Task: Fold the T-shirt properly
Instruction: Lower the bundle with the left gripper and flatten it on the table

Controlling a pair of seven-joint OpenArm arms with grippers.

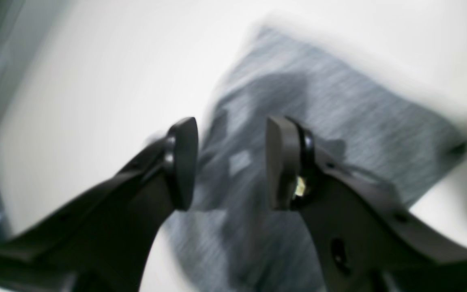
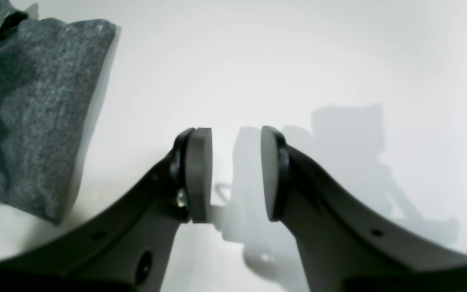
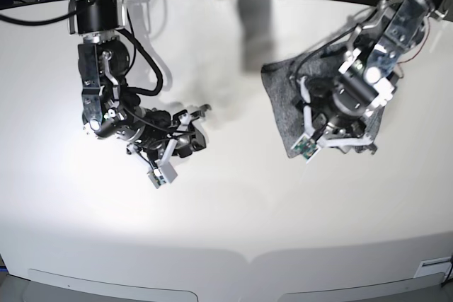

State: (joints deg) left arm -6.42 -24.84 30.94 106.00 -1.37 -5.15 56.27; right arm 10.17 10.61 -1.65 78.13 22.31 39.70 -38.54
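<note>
Left wrist view, heavily blurred: left gripper (image 1: 231, 162) parted, clear gap between the dark pads, nothing between them. Beneath and beyond, toward 1 o'clock, the T-shirt (image 1: 318, 121), grey knit on the white table (image 1: 108, 81).

Right wrist view: right gripper (image 2: 235, 174) parted to a moderate gap, empty, only its shadow on bare table behind. T-shirt (image 2: 26, 113) off at 10 o'clock, bunched, well apart from the pads.

Base view: T-shirt (image 3: 283, 100) lying as a compact grey bundle at 2 o'clock on the table, partly covered by the left arm, whose gripper (image 3: 340, 139) hangs over it. Right gripper (image 3: 190, 126) at 9 o'clock of centre, over bare table, well apart from the cloth.
</note>
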